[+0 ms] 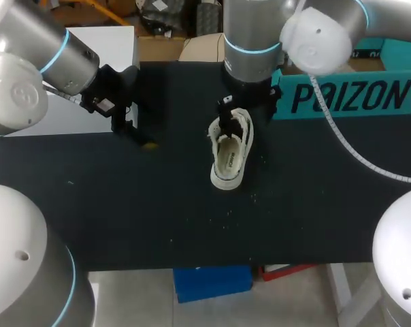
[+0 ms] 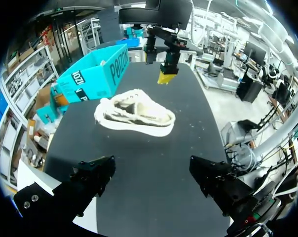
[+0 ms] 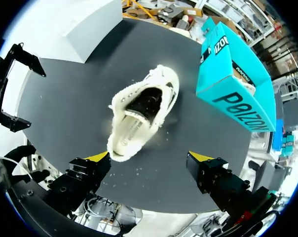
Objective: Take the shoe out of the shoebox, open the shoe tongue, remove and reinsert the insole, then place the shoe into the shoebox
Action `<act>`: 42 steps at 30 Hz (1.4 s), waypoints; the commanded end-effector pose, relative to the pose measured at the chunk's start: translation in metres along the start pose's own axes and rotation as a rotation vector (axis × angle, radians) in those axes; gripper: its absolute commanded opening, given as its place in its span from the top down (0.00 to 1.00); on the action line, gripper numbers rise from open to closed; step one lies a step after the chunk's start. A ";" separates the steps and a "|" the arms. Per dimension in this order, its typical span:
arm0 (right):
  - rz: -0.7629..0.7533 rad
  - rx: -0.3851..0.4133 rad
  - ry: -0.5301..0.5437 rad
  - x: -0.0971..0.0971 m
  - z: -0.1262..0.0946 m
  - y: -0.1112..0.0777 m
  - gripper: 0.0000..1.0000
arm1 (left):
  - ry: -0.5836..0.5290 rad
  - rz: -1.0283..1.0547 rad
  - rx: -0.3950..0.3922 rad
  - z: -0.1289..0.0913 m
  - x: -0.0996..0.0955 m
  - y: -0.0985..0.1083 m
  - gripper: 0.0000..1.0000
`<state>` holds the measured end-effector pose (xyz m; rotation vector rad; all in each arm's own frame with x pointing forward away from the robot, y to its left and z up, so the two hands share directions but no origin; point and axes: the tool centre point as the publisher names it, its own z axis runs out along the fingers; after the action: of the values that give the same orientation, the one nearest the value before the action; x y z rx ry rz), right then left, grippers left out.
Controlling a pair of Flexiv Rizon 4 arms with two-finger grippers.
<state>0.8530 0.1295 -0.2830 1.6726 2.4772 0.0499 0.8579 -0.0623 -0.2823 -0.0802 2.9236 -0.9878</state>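
Black table [image 1: 124, 204], with teal cardboard shoebox [image 1: 355, 95] at far right. Near the box, out on the table, upright on its sole: cream low-top shoe [image 1: 231, 153]. Over the shoe, right gripper [image 3: 149, 158] spread wide, empty. Well off left, left gripper [image 2: 151, 173] likewise wide, holding nothing.

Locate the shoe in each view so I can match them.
Head view: shoe mid-table, left of the teal shoebox.
Left wrist view: shoe ahead of the left gripper, shoebox beside it.
Right wrist view: shoe ahead of the right gripper, shoebox beside it.
Shared landmark: the shoebox.
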 end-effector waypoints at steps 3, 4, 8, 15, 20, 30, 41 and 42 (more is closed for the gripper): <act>0.001 0.017 -0.014 0.002 -0.001 0.002 0.00 | -0.006 0.000 0.001 0.001 0.001 0.001 0.00; 0.001 0.017 -0.014 0.002 -0.001 0.002 0.00 | -0.006 0.000 0.001 0.001 0.001 0.001 0.00; 0.001 0.017 -0.014 0.002 -0.001 0.002 0.00 | -0.006 0.000 0.001 0.001 0.001 0.001 0.00; 0.031 0.043 -0.015 0.005 0.006 0.016 0.00 | -0.006 0.000 0.001 0.001 0.001 0.001 0.00; 0.127 0.051 -0.022 0.003 0.009 0.034 0.00 | -0.006 0.000 0.001 0.001 0.001 0.001 0.00; 0.308 0.072 -0.022 0.000 0.030 0.039 0.00 | -0.006 0.000 0.001 0.001 0.001 0.001 0.00; 0.359 0.067 0.029 -0.007 0.076 0.030 0.27 | -0.006 0.000 0.001 0.001 0.001 0.001 0.00; 0.357 0.070 0.030 -0.009 0.079 0.031 0.26 | -0.006 0.000 0.001 0.001 0.001 0.001 0.00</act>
<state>0.8925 0.1334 -0.3480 2.1299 2.1768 0.0139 0.8579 -0.0624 -0.2823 -0.0805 2.9237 -0.9878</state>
